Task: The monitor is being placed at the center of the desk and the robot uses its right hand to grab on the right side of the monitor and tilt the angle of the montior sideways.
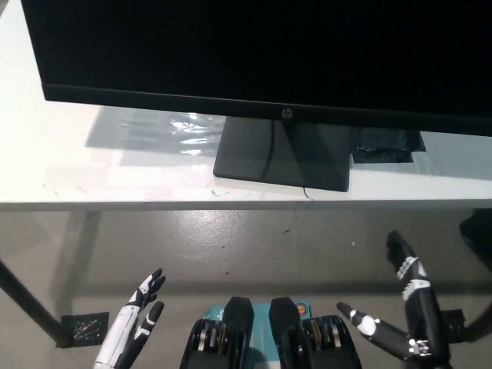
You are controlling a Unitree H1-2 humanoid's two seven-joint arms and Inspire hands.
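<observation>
Both hands (132,323) (403,315) open below white desk (115,181), over grey floor (254,246).

Head camera looks steeply down onto the desk (115,184) edge.

monitor (261,54) on desk (100,165); hands (134,319) below front edge

I see a white counter (115,181) across the upper half of my view, its front edge running straight from left to right. Below it lies a grey, scuffed concrete floor (254,246) with a soft sheen. A dark counter leg (31,307) slants down at the lower left, standing on the floor.
</observation>
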